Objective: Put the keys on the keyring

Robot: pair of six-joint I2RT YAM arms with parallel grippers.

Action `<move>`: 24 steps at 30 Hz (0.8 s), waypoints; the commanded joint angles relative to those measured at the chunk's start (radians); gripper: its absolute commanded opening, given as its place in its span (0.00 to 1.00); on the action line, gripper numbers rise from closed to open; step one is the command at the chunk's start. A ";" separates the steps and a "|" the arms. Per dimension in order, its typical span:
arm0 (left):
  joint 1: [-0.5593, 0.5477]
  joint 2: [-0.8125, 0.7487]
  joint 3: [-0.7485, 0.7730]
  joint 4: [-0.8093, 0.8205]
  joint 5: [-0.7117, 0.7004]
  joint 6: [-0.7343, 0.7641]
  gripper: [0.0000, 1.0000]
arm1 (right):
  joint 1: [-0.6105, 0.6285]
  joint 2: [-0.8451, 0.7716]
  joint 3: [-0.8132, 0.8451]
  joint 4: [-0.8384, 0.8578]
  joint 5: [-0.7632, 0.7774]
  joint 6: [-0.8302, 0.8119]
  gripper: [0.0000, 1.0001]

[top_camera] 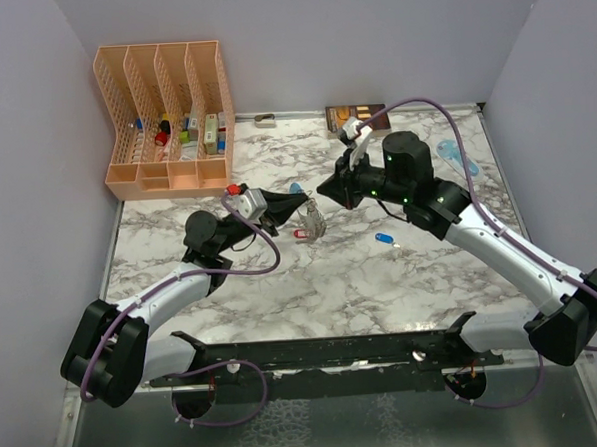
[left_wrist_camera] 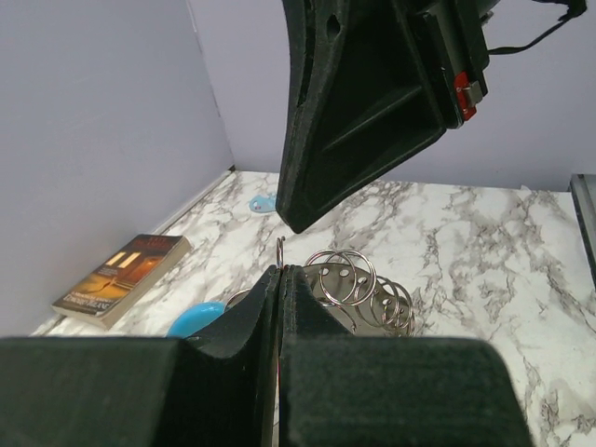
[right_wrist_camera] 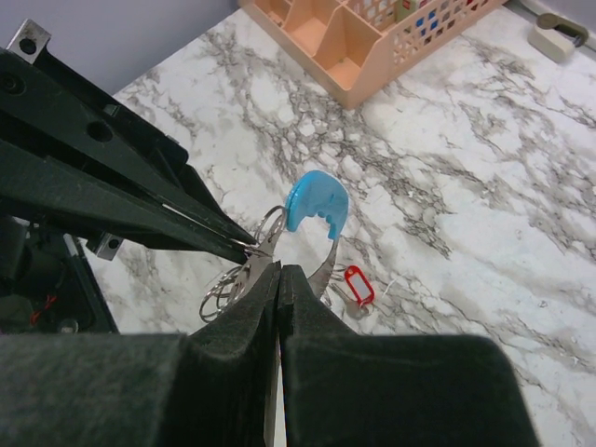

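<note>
The keyring (top_camera: pixel 314 219), a bunch of grey metal rings and a plate with a light-blue strap, hangs between my two grippers at the table's middle. My left gripper (top_camera: pixel 278 205) is shut on one of its rings (left_wrist_camera: pixel 279 250); the other rings (left_wrist_camera: pixel 363 287) fan out to the right. My right gripper (top_camera: pixel 325 190) is shut, its tips (right_wrist_camera: pixel 279 270) empty and just short of the keyring. The red-tagged key (top_camera: pixel 301 233) lies on the table under the keyring, also in the right wrist view (right_wrist_camera: pixel 358 284). The dark-blue-tagged key (top_camera: pixel 384 239) lies apart to the right.
An orange divided organizer (top_camera: pixel 168 115) stands at the back left. A book (top_camera: pixel 356 115) lies at the back centre, also in the left wrist view (left_wrist_camera: pixel 121 275). A pale-blue see-through object (top_camera: pixel 456 156) lies at the right. A small clip (top_camera: pixel 265 121) rests by the back wall.
</note>
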 commanded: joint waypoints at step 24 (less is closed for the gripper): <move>0.242 -0.222 -0.054 -0.313 -0.198 0.080 0.00 | 0.043 0.592 0.243 -0.285 0.285 0.204 0.49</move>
